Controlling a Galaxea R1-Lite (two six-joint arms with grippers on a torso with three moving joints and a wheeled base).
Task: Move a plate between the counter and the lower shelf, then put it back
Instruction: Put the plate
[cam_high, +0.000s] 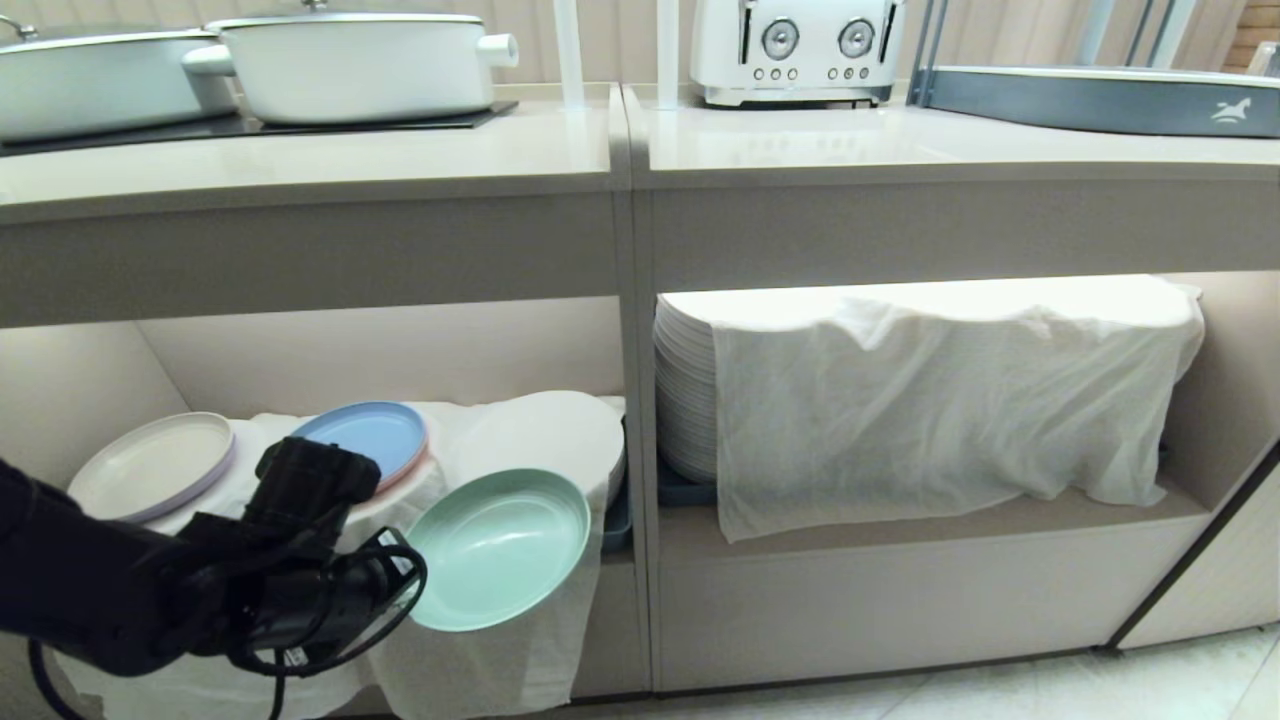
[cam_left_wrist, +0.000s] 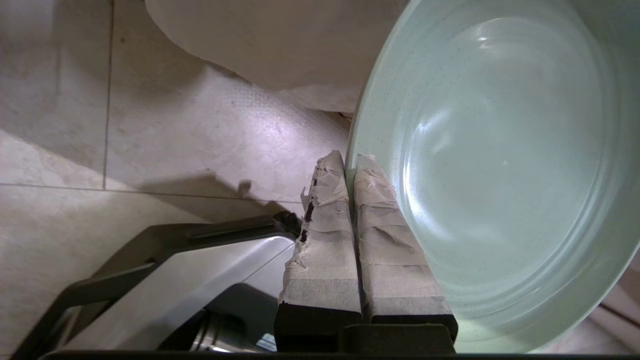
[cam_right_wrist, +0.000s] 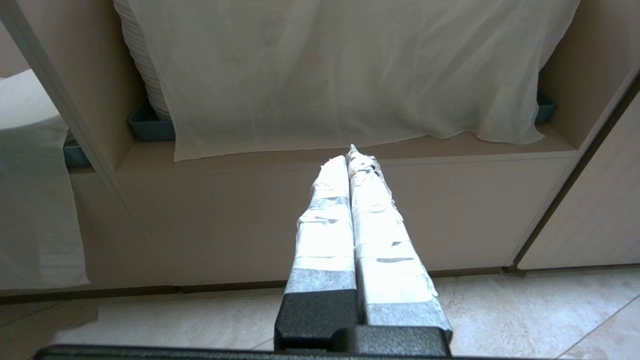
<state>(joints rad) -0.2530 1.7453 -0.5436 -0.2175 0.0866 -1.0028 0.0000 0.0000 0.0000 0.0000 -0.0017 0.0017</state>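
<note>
Head view: green plate (cam_high: 497, 548) held tilted, clear of draped stacks, beyond left pincer (cam_high: 405, 580), outside lower shelf (cam_high: 905, 525). Rim pinched between taped fingers (cam_left_wrist: 385, 240), so plate hangs edge-gripped for lift toward counter (cam_high: 300, 160). Right pincer (cam_right_wrist: 352, 155) parked closed, empty.

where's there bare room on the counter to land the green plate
Bare counter lies in front of the white pot, and a wider patch in front of the toaster, left of the grey-blue tray. The lower shelf is crowded. The left claw grips the plate.
</note>
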